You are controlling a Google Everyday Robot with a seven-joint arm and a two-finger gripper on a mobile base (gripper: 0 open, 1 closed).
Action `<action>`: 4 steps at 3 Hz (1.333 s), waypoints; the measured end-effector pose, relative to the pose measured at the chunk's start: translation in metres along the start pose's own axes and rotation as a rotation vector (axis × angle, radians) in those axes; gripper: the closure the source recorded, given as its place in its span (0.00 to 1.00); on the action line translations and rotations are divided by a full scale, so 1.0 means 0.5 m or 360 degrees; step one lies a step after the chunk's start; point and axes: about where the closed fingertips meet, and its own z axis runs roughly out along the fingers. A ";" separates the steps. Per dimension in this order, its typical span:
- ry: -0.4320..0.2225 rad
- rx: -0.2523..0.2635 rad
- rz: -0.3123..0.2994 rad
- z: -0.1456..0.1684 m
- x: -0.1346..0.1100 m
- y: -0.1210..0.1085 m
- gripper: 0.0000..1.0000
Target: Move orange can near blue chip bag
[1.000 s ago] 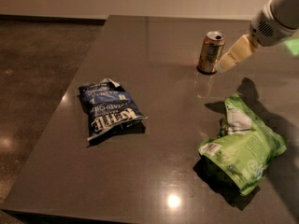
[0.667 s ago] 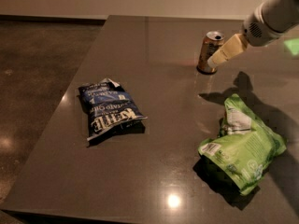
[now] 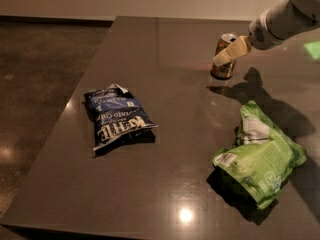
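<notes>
The orange can [image 3: 223, 72] stands upright toward the far right of the dark surface [image 3: 170, 49], its silver top facing up. The hand [image 3: 224, 58] sits right at the can, with a pale part of it lying across the can's front at mid-height, while the arm [image 3: 282, 20] reaches in from the upper right. The hand is wide open, not yet closed on the can. The blue chip bag [image 3: 117, 115] lies flat well to the left and nearer the camera, lettering up, with plenty of bare surface between it and the can. A green bag [image 3: 260, 159] lies crumpled at the near right, apart from both. The can is likely light and stiff, though its thin wall would probably dent under a hard squeeze, and its smooth metal side may slip if gripped loosely. The best hold appears to be across the middle of the body, from the two sides, low enough that it does not tip when lifted. The surface looks glossy, so a nudged can could slide or topple rather than stay put. The carry then calls for a move left and toward the camera, setting the can down upright just beside the blue chip bag without pressing onto its soft, crinkly edge.
</notes>
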 end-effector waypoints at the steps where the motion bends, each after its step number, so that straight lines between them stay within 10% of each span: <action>1: -0.0049 -0.0004 0.0018 0.021 -0.017 -0.006 0.00; 4: -0.0182 -0.0135 0.0009 0.021 -0.051 0.025 0.65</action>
